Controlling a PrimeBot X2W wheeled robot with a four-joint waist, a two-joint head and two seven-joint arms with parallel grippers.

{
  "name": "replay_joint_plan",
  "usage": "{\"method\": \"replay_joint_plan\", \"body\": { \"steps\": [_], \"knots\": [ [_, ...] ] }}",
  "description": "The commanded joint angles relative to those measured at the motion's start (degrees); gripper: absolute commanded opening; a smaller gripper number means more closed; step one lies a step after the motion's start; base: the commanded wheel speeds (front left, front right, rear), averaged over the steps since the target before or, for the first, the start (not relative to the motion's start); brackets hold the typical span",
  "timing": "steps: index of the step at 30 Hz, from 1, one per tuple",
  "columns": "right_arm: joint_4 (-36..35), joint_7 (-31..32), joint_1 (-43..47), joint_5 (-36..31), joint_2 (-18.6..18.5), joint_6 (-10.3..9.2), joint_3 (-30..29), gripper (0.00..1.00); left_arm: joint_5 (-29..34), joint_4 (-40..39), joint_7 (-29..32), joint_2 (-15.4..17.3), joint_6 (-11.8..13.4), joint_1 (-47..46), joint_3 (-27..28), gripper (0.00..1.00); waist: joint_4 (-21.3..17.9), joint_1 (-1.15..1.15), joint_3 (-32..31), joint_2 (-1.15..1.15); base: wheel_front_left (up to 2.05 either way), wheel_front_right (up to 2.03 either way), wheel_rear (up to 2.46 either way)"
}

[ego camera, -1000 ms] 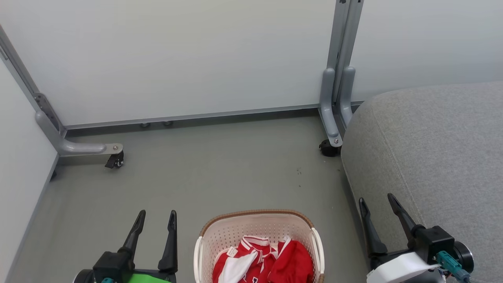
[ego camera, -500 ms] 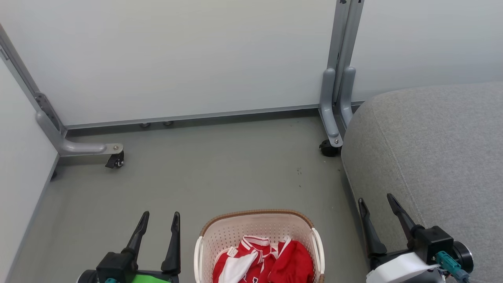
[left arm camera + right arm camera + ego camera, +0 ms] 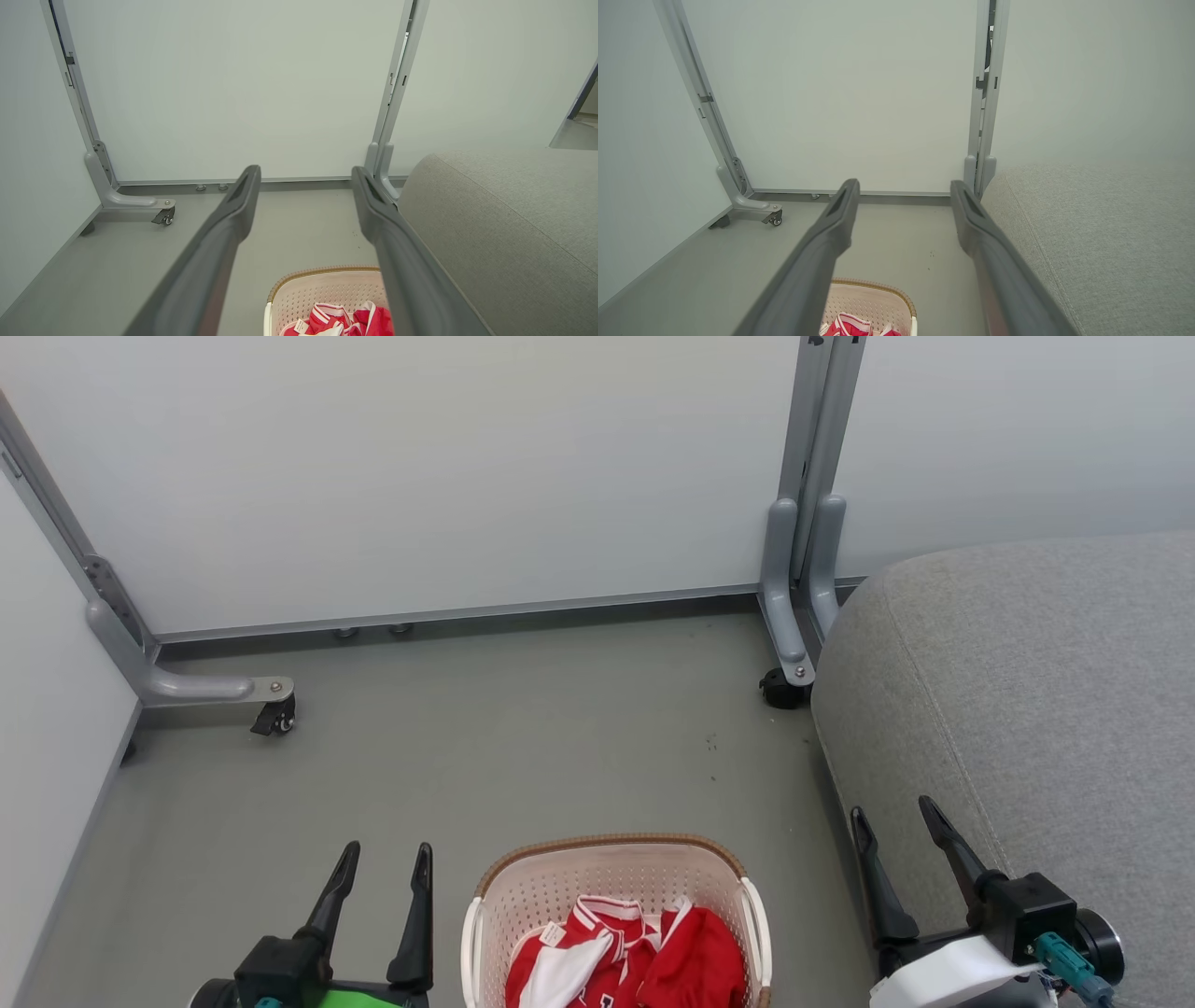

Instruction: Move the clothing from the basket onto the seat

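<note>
While the clothing (image 3: 625,957) lies bunched inside the basket (image 3: 611,847) at the bottom centre of the head view, neither claw holds anything. The left claw (image 3: 388,847), lower left, and the right claw (image 3: 890,807), lower right, both stand empty with fingers fully parted. The seat (image 3: 1027,709) occupies the right of the frame.

Hazards:
- One pinch may lift both overlapping garments.
- A fingertip may catch the perforated wall and drag the light basket across the floor (image 3: 523,756).
- Cloth released near the seat's rounded edge may slide off.

Dark-fingered left hand (image 3: 388,848), green casing (image 3: 359,997), right hand (image 3: 892,808), white shell (image 3: 943,971), teal plug (image 3: 1064,957)
</note>
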Motion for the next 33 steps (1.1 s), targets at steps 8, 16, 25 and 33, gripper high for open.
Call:
{"method": "replay_joint_plan", "body": {
  "steps": [8,16,25,33],
  "knots": [
    [0.0,-0.2,0.8,-0.1,-0.3,0.0,0.2,1.0,-0.4,0.3,0.0,0.4,-0.2,0.6,-0.4,1.0,-0.1,0.0,0.1,0.0,0.0,0.0,0.0],
    [0.4,-0.2,0.6,0.3,-0.3,0.0,-0.1,1.0,1.9,1.0,0.0,0.3,-0.2,0.3,-0.4,1.0,-0.2,0.0,0.6,0.0,0.0,0.0,0.0],
    [0.6,-0.2,-0.5,-0.1,-0.3,0.0,-0.8,1.0,3.1,2.3,0.0,0.3,-0.1,-0.6,-1.1,1.0,-0.3,0.0,2.7,0.0,0.0,0.0,0.0],
    [-0.6,-0.2,-2.6,-1.2,-0.3,0.0,-1.7,1.0,5.0,4.6,0.0,0.3,-0.1,-3.6,-5.0,1.0,-0.4,0.0,8.0,0.0,0.0,0.0,0.0]
  ]
}}
